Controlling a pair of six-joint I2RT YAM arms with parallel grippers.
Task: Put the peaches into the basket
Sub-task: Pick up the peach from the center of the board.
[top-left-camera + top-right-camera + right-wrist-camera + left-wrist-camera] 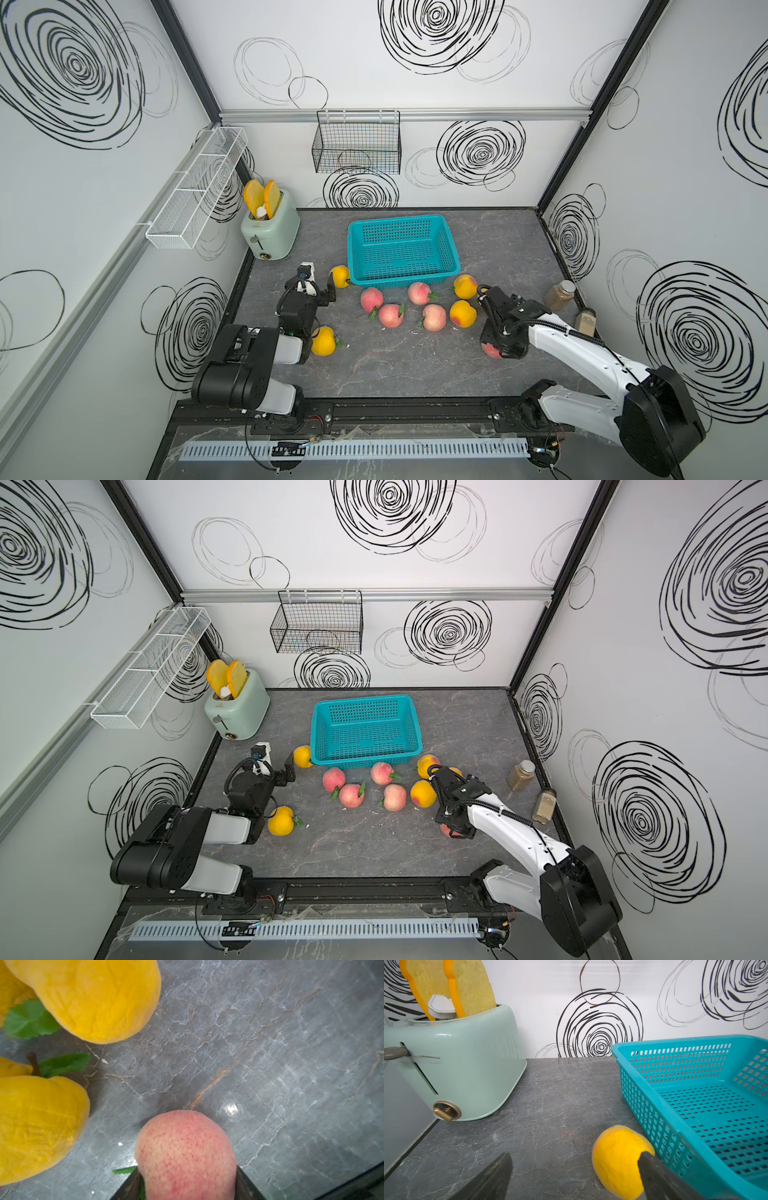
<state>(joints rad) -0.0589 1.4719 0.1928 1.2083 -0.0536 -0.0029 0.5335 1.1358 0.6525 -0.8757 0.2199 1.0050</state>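
The teal basket (401,219) (363,699) (675,1042) stands empty at the back middle of the table. Several peaches lie in front of it, pink ones (390,316) and yellow ones (462,313). My left gripper (319,283) (575,1176) is open beside the yellow peach (340,276) (616,1159) at the basket's front left corner; one finger overlaps it in the left wrist view. Another yellow peach (323,340) lies by the left arm. My right gripper (494,352) (185,1184) points down, both jaws pressed on a pink peach (490,350) (185,1147) on the table.
A mint toaster (270,232) holding toast slices stands back left. Two spice jars (559,295) (585,322) stand by the right wall. A black wire basket (357,143) and a white mesh rack (195,191) hang on the walls. Two yellow peaches (99,999) lie close to the right gripper.
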